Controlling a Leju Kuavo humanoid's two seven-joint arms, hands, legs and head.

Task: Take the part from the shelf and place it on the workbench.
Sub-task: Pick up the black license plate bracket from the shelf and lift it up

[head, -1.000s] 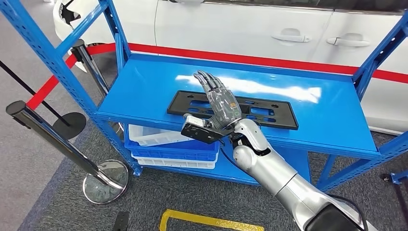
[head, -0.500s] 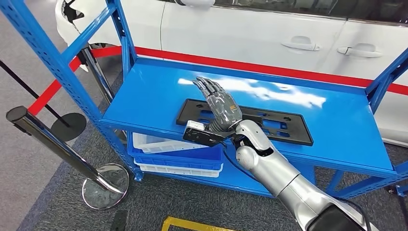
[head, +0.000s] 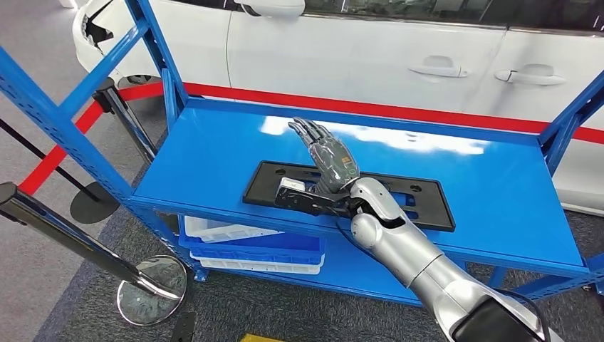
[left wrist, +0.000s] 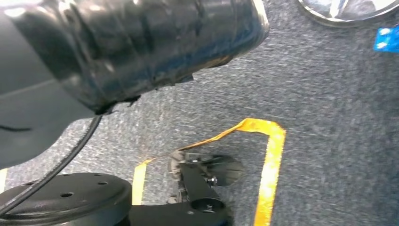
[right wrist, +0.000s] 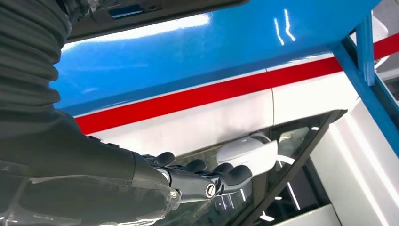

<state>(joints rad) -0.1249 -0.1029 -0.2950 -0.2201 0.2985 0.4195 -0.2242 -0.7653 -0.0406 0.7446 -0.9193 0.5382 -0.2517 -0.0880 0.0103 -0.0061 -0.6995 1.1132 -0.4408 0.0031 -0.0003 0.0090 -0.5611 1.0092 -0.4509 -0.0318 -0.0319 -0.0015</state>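
A flat black part (head: 420, 203) with several cut-outs lies lengthwise on the blue shelf's top board (head: 491, 167). My right hand (head: 329, 165) reaches over the part's left half, fingers stretched out and apart, pointing toward the car, thumb (head: 295, 194) stuck out sideways just above the part. It holds nothing. In the right wrist view the fingers (right wrist: 226, 176) are straight in open air, with the white car and its mirror behind them.
A white car (head: 370, 50) stands right behind the shelf, with a red belt (head: 399, 110) between them. Blue uprights (head: 153, 43) frame the shelf's ends. Blue and white bins (head: 249, 246) sit on the lower level. A chrome stanchion (head: 78, 235) leans at the left.
The whole picture has shifted, so the camera moved. Relative to the part, my right hand has come down a little over about the same spot, still with straight fingers.
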